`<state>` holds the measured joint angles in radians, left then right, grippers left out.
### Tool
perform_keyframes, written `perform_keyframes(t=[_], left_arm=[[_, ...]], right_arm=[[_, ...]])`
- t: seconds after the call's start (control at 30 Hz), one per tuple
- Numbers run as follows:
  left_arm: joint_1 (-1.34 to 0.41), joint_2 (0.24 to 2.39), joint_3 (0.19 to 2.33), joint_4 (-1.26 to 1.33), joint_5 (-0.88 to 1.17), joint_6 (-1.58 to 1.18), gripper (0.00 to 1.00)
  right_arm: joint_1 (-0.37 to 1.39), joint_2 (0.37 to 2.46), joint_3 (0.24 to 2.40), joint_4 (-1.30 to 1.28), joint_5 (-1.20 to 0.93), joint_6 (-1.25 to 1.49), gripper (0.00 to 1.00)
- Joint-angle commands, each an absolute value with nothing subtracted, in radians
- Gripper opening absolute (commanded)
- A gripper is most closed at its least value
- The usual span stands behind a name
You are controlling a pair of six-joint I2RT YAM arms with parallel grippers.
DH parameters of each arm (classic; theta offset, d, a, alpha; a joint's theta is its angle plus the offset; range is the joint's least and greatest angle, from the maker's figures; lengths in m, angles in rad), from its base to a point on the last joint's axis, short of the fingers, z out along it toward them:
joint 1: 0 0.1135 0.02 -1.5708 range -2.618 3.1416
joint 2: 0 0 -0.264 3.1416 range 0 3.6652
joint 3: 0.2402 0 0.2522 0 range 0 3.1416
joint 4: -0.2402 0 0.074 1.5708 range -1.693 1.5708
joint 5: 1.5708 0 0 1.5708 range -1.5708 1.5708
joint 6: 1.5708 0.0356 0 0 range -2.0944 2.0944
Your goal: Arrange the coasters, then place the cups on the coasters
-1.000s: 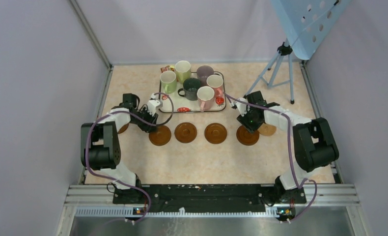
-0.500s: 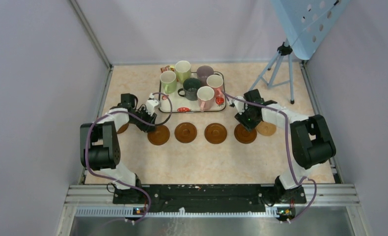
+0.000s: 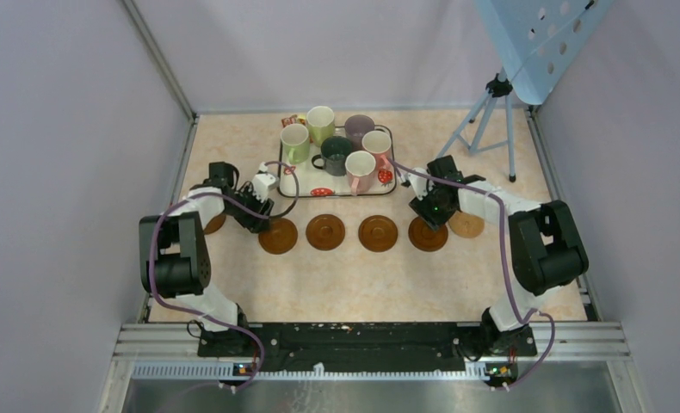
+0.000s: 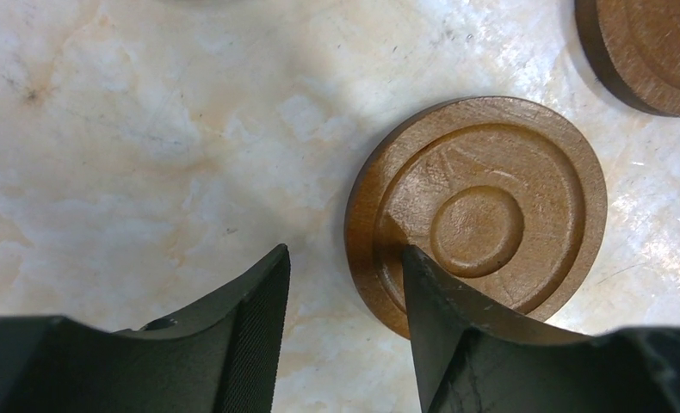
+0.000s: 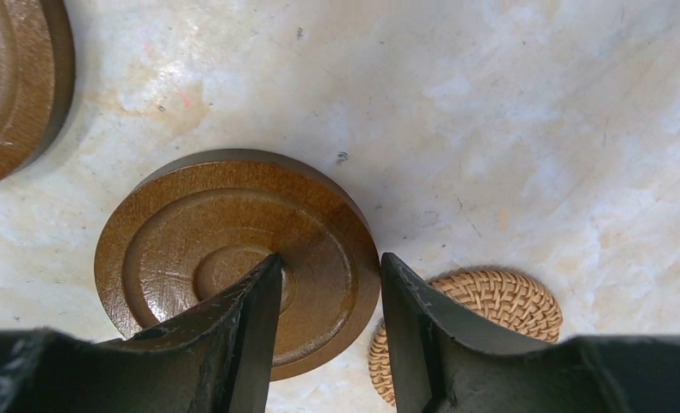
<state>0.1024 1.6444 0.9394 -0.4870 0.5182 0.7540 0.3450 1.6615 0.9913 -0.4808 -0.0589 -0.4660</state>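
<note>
Six coasters lie flat on the worktop (image 4: 147,129), one under each arm. The left pincer (image 4: 341,258) stands parted astride the first coaster (image 4: 491,215) rim, gripping nothing. The right pincer (image 5: 328,262) straddles the second coaster (image 5: 216,232) rim, and it grips nothing. The cups (image 3: 334,155) sit on the tray (image 3: 341,191) just beyond.

The gripper (image 4: 345,256) straddles the brown coaster (image 4: 500,163) at its rim, jaws apart; a second coaster (image 4: 655,52) lies near on the surface (image 4: 147,129).
</note>
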Motion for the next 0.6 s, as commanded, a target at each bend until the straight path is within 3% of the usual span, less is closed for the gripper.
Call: perform_keyframes(t=[0.0, 0.57], left_arm=[[0.114, 1.599, 0.983, -0.544, 0.505, 0.771, 0.58], [0.215, 1.602, 1.106, -0.606, 0.509, 0.663, 0.73]], right_arm=[[0.367, 1.634, 1.029, -0.488, -0.135, -0.44, 0.46], [0.367, 1.621, 0.999, -0.495, -0.055, -0.463, 0.48]])
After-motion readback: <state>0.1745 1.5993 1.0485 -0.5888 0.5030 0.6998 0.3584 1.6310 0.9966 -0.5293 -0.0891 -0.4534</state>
